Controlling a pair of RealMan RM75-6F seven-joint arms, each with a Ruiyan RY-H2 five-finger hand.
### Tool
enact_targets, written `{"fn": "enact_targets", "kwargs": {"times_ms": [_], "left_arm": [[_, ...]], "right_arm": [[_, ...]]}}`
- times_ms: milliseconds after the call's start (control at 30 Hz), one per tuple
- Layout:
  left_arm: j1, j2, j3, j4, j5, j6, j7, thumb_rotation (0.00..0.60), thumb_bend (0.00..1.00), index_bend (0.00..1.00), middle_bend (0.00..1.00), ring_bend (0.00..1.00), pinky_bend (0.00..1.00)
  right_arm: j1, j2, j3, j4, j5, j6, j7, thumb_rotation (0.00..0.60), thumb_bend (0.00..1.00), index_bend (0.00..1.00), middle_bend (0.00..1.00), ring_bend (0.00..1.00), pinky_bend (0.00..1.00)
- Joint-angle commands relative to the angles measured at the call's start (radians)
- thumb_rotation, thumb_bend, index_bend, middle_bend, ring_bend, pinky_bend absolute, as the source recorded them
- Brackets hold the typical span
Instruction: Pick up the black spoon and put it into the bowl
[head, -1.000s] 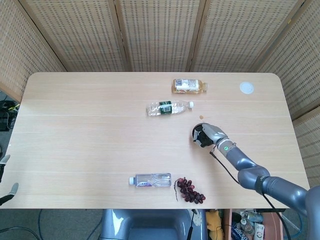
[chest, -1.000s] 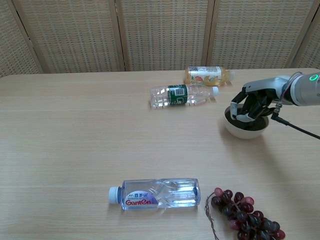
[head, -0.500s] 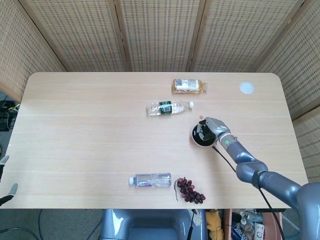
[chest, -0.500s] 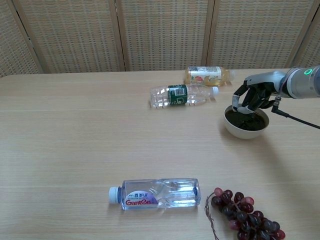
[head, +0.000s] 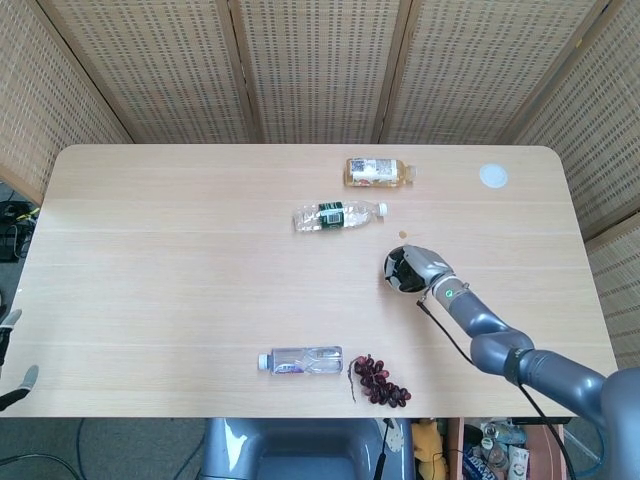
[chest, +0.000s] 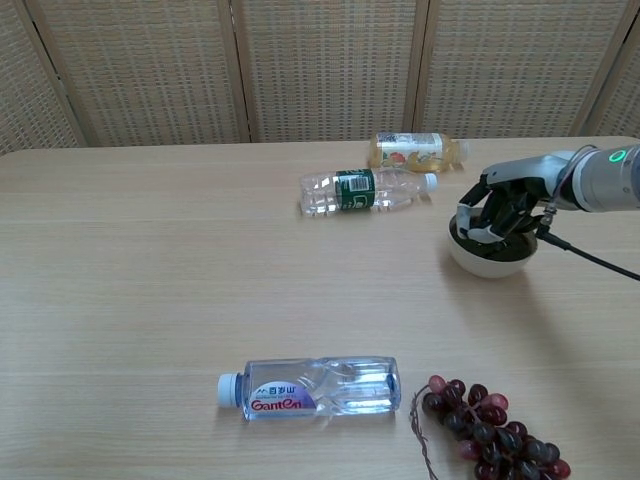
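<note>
While the right hand (chest: 497, 213) hangs over the bowl (chest: 490, 258), fingers curled into it, grasp indeterminable; bowl: white outside, dark inside; black spoon not discernible.

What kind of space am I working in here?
Likely a staged test area, not a home: woven rattan screens wall off a light wooden table strewn with lying bottles and a bunch of grapes.
</note>
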Motion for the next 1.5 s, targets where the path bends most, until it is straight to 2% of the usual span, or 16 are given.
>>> {"fn": "enact_targets", "kwargs": {"times_ms": [33, 467, 700, 1167, 1500], "left_arm": [[-0.002, -0.001, 0.001, 0.002, 0.003, -0.001, -0.001, 0.600, 0.36, 0.00, 0.00, 0.00, 0.00], [0.006, 0.001, 0.002, 0.001, -0.001, 0.009, -0.001, 0.600, 0.36, 0.00, 0.00, 0.00, 0.00], [0.010, 0.000, 0.004, 0.006, -0.005, 0.007, -0.007, 0.600, 0.36, 0.00, 0.00, 0.00, 0.00], [0.002, -0.008, 0.005, 0.016, 0.001, -0.003, -0.012, 0.600, 0.36, 0.00, 0.00, 0.00, 0.00], [0.004, -0.006, 0.005, 0.010, 0.000, 0.000, -0.004, 0.600, 0.36, 0.00, 0.00, 0.00, 0.00]], "right_arm": [[-0.009, 0.010, -0.008, 0.000, 0.007, 0.007, -0.003, 0.600, 0.88, 0.78, 0.95, 0.96, 1.00], [0.025, -0.017, 0.005, 0.058, 0.045, 0.012, -0.028, 0.600, 0.88, 0.78, 0.95, 0.96, 1.00], [0.037, -0.028, 0.011, 0.040, 0.048, 0.014, -0.035, 0.600, 0.88, 0.78, 0.95, 0.96, 1.00], [0.017, 0.005, -0.018, -0.022, 0.068, 0.025, -0.050, 0.600, 0.88, 0.78, 0.95, 0.96, 1.00], [0.031, -0.013, -0.012, 0.042, 0.097, 0.026, -0.057, 0.600, 0.88, 0.78, 0.95, 0.96, 1.00]]}}
